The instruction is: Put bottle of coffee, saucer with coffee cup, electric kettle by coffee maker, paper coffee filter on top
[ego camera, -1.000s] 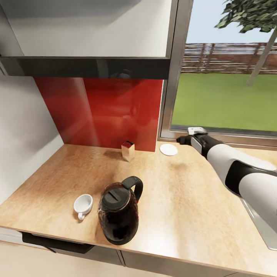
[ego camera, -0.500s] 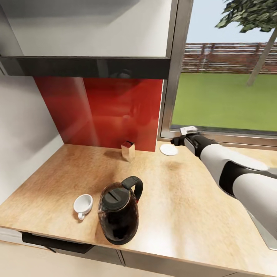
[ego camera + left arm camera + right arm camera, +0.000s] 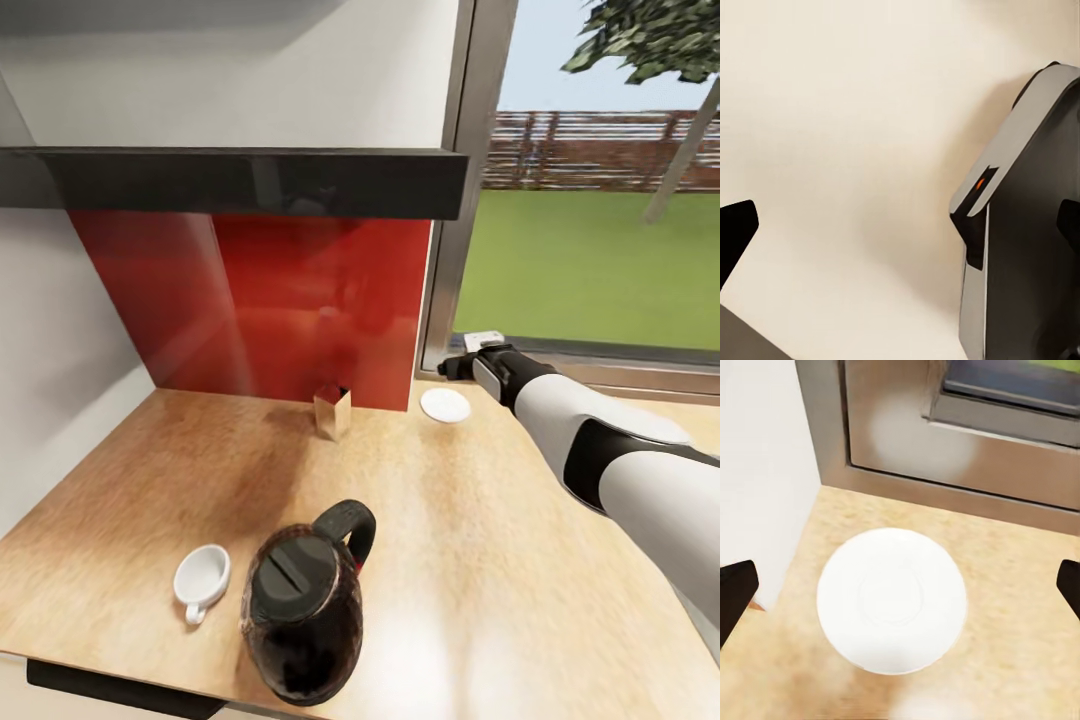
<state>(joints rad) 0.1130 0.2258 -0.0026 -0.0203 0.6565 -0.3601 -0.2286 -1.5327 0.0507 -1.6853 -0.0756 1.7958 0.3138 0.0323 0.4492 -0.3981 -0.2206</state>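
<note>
The white saucer [image 3: 445, 405] lies flat at the back of the wood-grain kitchen countertop [image 3: 500, 560], by the window corner. My right gripper [image 3: 455, 368] hovers just behind and above it, open; in the right wrist view the saucer [image 3: 892, 600] sits centred between the wide-apart fingertips [image 3: 735, 596]. The glass electric kettle [image 3: 305, 610] stands near the front edge with the small white coffee cup [image 3: 200, 578] to its left. The black kitchen shelf [image 3: 250, 180] hangs above. My left gripper [image 3: 900, 232] is open over a plain beige surface. The coffee maker and the coffee bottle are out of view.
A small brown box [image 3: 333, 412] stands against the red backsplash [image 3: 280, 300]. The metal window frame [image 3: 470, 250] rises right behind the saucer. A grey and black part of the robot's body [image 3: 1020, 225] appears in the left wrist view.
The head camera has moved closer, shifting the whole picture. My right gripper has moved left along the window sill, ending over the saucer.
</note>
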